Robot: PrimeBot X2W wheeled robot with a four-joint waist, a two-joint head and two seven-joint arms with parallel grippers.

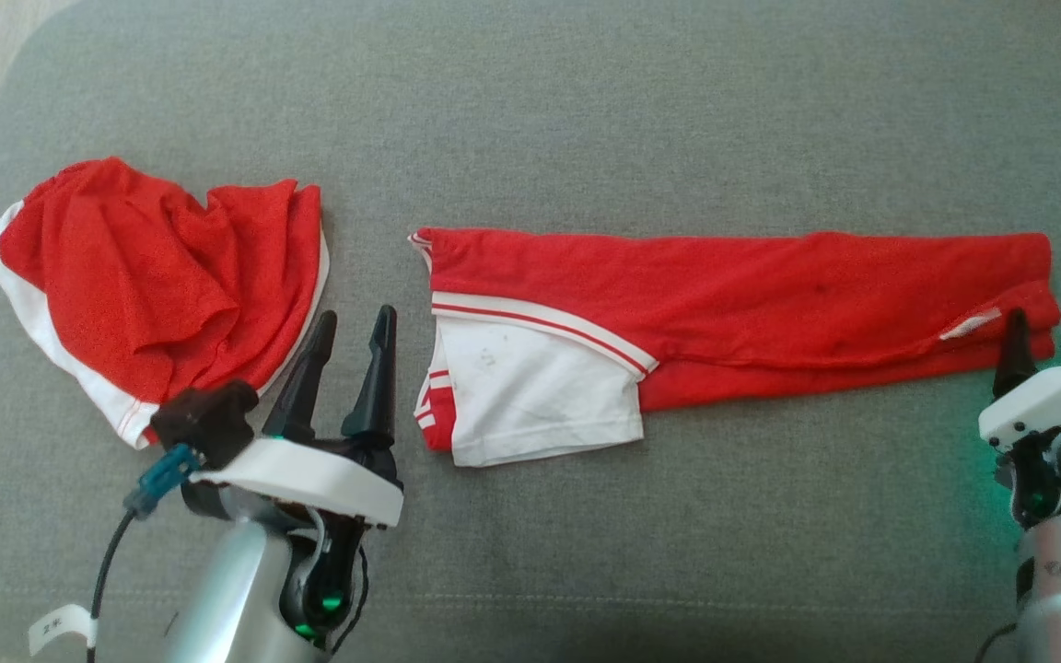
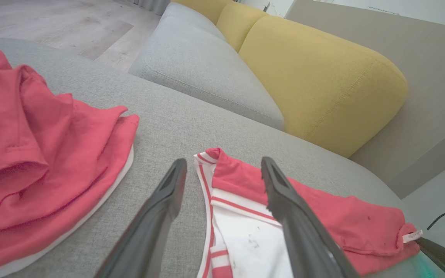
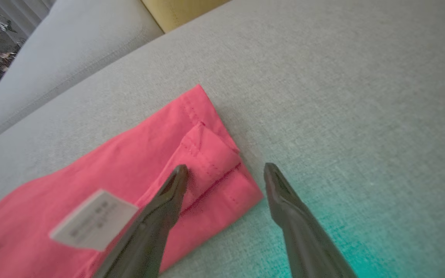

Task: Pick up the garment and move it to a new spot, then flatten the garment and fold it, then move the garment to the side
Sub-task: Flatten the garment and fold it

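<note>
In the head view the garment (image 1: pixel 733 304) lies as a long folded band from centre to 3 o'clock on the grey cushion (image 1: pixel 586 110), with the left gripper (image 1: pixel 357 318) at 7 and the right gripper (image 1: pixel 1043 333) at 4, both open and empty. In the left wrist view the fingers (image 2: pixel 160 208) straddle the band's white end at 6 o'clock. In the right wrist view the band runs from centre to 8 o'clock under one finger, so folding seems in hand; the next move likely needs just the right end pinched by the right gripper and the band dragged to the right.
</note>
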